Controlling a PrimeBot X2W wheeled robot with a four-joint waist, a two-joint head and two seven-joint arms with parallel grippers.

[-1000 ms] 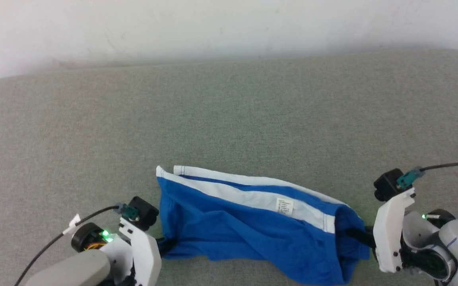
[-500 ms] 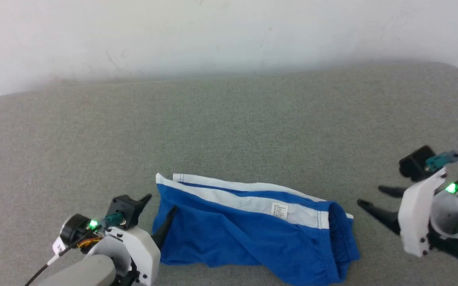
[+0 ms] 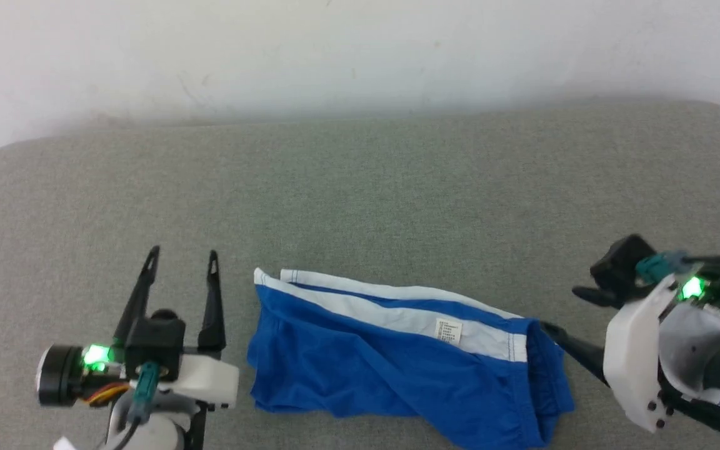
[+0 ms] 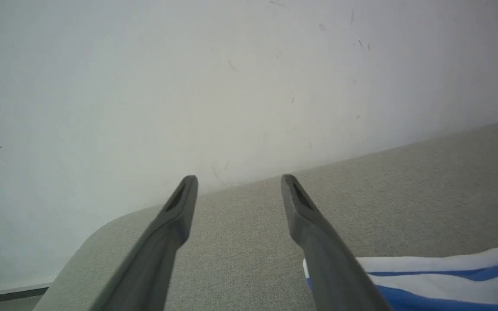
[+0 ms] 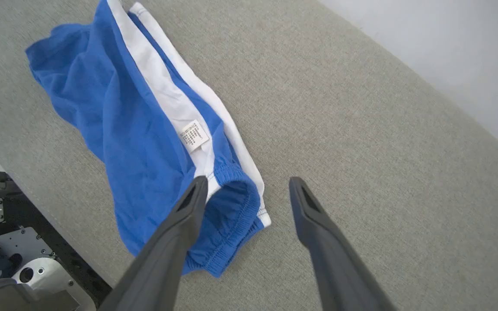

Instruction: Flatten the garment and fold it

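Royal-blue athletic shorts [image 3: 397,369] lie loose on the grey-green fabric-covered table [image 3: 360,187], nr its front edge, long axis running left-right. They're not flat. The cloth is rumpled & doubled over itself, w/ two white hem bands [image 3: 372,311] stacked along the far side and a small white inner label [image 3: 449,330] facing up. The gathered elastic waistband [image 5: 231,207] is bunched at the robot's right end.

The left gripper [image 3: 183,253] has its jaws spread wide w/ nothing btw them. It sits just beside the shorts' left end, apart from the cloth, fingers pointing toward the plain white wall [image 3: 360,50]. The right gripper [image 5: 247,181] also has its jaws spread and is empty. One finger sits right at the waistband end; can't tell if it touches.

Step in hand, as I read it, is flattening, and early in it: no fold begun, neither gripper holding anything.

Next move prob calls for two fresh pinches at opposite ends:
- right gripper on a waistband corner
- left gripper on the hem corner nr it

Then pull apart & lay the cloth out toward the table's middle, away from the front edge. Each pinch must take the right layers, since the shorts are doubled and a one-layer grab would likely leave them twisted.
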